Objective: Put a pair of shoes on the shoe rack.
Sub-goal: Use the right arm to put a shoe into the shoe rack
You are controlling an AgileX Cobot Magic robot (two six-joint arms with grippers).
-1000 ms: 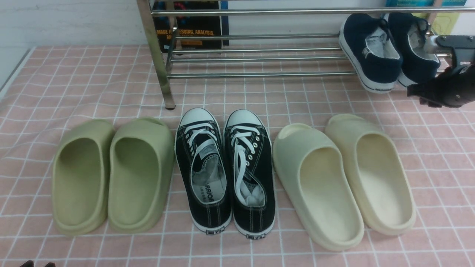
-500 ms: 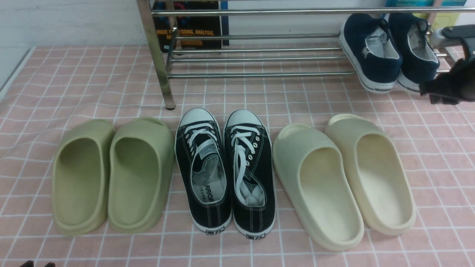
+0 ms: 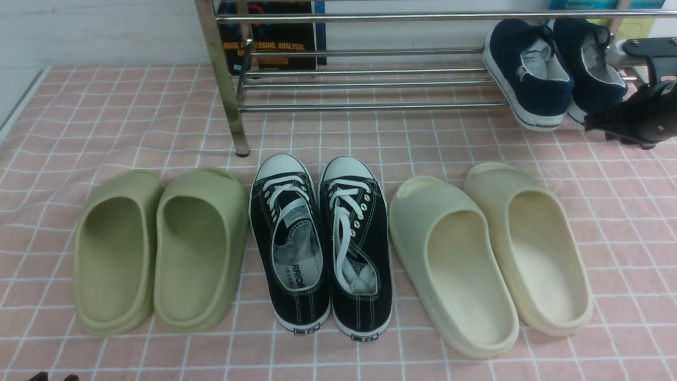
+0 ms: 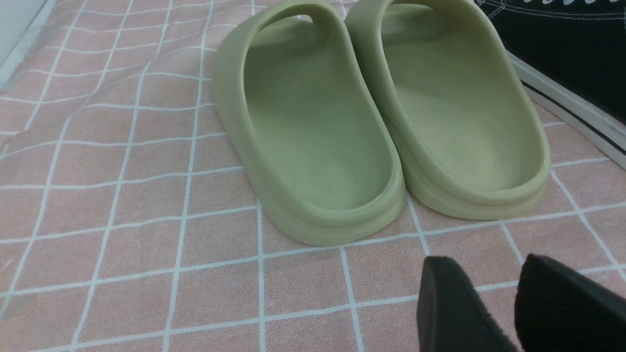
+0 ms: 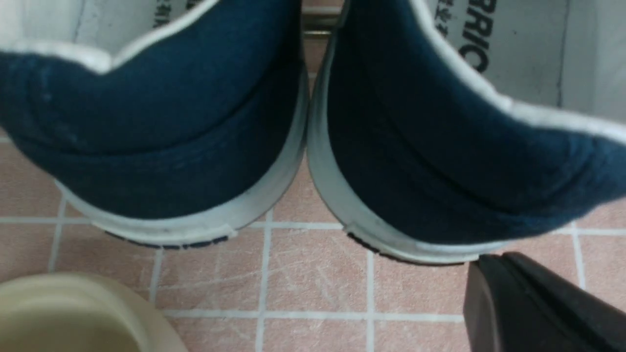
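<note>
Where left gripper (image 4: 489, 269) hung over near edge of pink checked cloth (image 3: 106, 106), jaws stood parted, empty. Beyond, in row: green slippers (image 3: 195, 248), black lace-up sneakers (image 3: 301, 306), cream slippers (image 3: 455, 264). Farther, at right, right gripper (image 3: 588, 123) clenched on nothing, tip just beside heel of pair of shoes (image 3: 547, 98). Navy pair leaned side by side on right end of shoe rack (image 3: 223, 79), toes up, heels low. Book (image 3: 270, 32) behind rack.

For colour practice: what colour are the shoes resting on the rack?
Navy blue shoes, white soles; best in front view.
</note>
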